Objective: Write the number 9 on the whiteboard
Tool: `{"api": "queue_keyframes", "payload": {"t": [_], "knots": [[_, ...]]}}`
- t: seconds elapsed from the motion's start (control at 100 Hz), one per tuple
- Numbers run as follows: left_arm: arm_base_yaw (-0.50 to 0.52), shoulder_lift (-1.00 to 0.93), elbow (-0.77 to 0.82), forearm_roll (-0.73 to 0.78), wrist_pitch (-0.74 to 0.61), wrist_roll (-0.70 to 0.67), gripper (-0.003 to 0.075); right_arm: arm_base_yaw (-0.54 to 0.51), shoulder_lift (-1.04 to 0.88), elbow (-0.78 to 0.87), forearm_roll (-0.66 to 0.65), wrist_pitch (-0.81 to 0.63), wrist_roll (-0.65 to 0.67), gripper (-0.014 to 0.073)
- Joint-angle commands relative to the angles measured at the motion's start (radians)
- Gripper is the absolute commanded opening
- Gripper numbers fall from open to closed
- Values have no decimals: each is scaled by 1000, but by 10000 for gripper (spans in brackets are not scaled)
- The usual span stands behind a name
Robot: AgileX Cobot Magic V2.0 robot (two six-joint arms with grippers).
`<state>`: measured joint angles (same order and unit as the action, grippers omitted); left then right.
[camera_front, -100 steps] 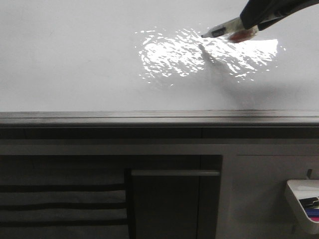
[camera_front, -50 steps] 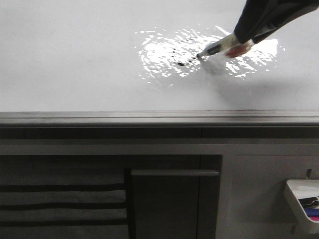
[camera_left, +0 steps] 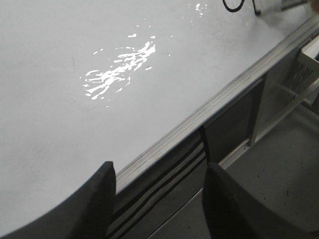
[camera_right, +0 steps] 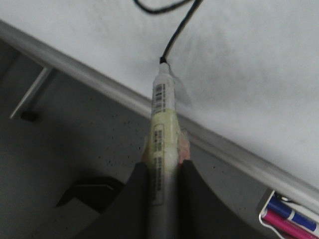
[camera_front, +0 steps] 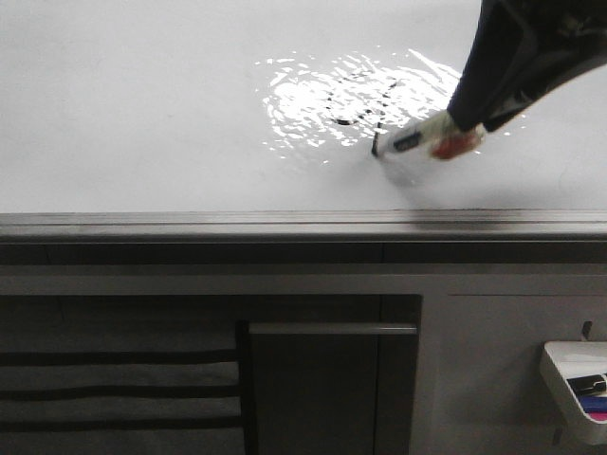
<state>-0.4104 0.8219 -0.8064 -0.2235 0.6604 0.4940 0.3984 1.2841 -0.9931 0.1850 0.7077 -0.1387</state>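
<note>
- We see the right gripper (camera_right: 160, 179) clenched around a marker (camera_right: 162, 134), its two dark fingers (camera_right: 132, 199) pressing the barrel from both sides.
- In the front view the marker (camera_front: 417, 140) slants down from the dark right arm (camera_front: 517, 57), its tip touching the whiteboard (camera_front: 142, 114).
- The number 9 (camera_front: 365, 112) lies inside the bright glare patch (camera_front: 322, 104) on the whiteboard; we make out a small loop and a straight tail, and the marker tip sits at the tail's lower end.
- In the right wrist view the tail (camera_right: 179, 30) runs from the tip up to the loop, of which only the lower part shows.
- The left gripper (camera_left: 159, 199) is released, its fingers apart with nothing between them, hanging over the grey edge strip (camera_left: 209, 107) of the whiteboard, well apart from the strokes.
- A small white tray (camera_front: 574, 389) with coloured pens (camera_right: 286, 219) hangs below the whiteboard on the right.
</note>
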Motion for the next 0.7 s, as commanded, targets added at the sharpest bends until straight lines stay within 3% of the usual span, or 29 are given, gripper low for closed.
{"api": "queue_keyframes", "payload": {"t": [0.0,0.21,0.53,0.69], "knots": [[0,-2,-28,-24,-85,-10,367,9,-9,-10,-29,-26,-3,-46],[-97,65,-46,-140,-98,153,367,53,-63,-69,-29,0,-19,-46],[-348,337,-212,-145,-92,317,368,173,-205,-120,-29,243,-465,-46],[-434,459,-298,-145,-88,396,368,177,-250,-120,-29,288,-537,-46]]}}
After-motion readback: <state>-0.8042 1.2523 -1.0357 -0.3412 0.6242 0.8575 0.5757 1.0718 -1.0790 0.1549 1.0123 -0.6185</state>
